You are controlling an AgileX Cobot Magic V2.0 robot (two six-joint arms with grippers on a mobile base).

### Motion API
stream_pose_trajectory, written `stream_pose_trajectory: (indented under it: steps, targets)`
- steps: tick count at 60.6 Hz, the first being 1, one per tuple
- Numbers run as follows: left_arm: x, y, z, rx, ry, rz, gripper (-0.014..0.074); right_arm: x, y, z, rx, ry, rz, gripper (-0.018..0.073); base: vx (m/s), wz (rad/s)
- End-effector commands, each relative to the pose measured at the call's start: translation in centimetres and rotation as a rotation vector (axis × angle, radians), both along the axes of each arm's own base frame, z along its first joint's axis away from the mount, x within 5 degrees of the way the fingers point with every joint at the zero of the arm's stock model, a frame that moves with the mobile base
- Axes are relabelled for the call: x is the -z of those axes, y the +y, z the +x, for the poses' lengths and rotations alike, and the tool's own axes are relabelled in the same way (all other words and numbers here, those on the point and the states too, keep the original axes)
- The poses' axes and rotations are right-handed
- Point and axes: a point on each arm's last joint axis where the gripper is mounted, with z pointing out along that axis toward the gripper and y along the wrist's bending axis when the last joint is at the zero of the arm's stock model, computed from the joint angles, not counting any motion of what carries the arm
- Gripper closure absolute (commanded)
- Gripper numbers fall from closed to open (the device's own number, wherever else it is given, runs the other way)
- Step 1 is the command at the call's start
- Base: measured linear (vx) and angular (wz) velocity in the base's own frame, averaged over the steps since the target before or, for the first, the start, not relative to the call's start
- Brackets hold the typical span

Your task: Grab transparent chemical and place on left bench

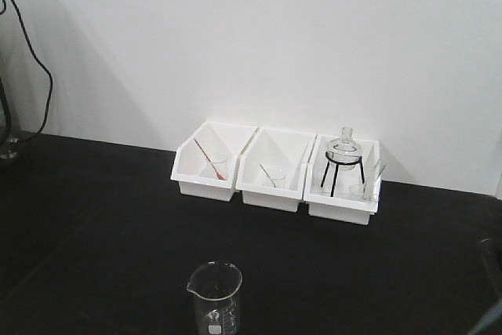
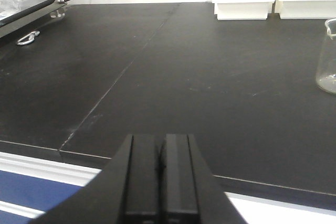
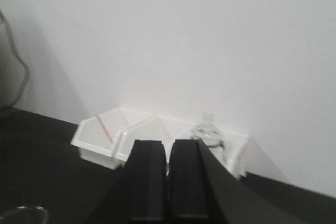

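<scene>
Both left claw [image 2: 160, 179] and right claw [image 3: 168, 182] are clenched, empty. Ahead of them the transparent chemical [image 1: 271, 175] is propped, likely for grasping.

Clear pipette [image 1: 267, 171] leans in beaker [image 1: 277, 180], middle tray [image 1: 267, 196] (faint), on black bench [image 1: 102, 225].

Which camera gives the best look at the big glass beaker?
The front-facing view: the beaker shows its spout and printed markings, only its base cut off. The left wrist view catches one side at its right edge; the right wrist view, just a blurred rim bottom-left.
</scene>
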Motion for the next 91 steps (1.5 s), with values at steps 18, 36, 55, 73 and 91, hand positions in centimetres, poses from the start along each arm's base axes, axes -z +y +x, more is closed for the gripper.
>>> stream_pose_trajectory:
  steps: [18, 36, 55, 73, 91]
  targets:
    - [-0.3, 0.0, -0.1, 0.001, -0.081, -0.014, 0.06, -5.5, 13.1, 8.8, -0.469, -0.151, -0.108, 0.0562, 0.0, 0.0]
    - [-0.3, 0.0, -0.1, 0.001, -0.081, -0.014, 0.06, -4.0, 19.6, 15.0, -0.548, -0.137, -0.1, 0.0562, 0.0, 0.0]
    - [-0.3, 0.0, -0.1, 0.001, -0.081, -0.014, 0.06, 2.1, 22.2, 18.5, -0.566, -0.027, -0.149, 0.0554, 0.0, 0.0]
    - [-0.3, 0.0, -0.1, 0.001, -0.081, -0.014, 0.06, 6.3, 22.8, 20.5, -0.511, 0.043, -0.09, 0.0467, 0.0, 0.0]
    - [-0.3, 0.0, -0.1, 0.001, -0.081, -0.014, 0.06, 7.8, 22.3, 21.4, -0.411, 0.165, 0.027, 0.0363, 0.0, 0.0]
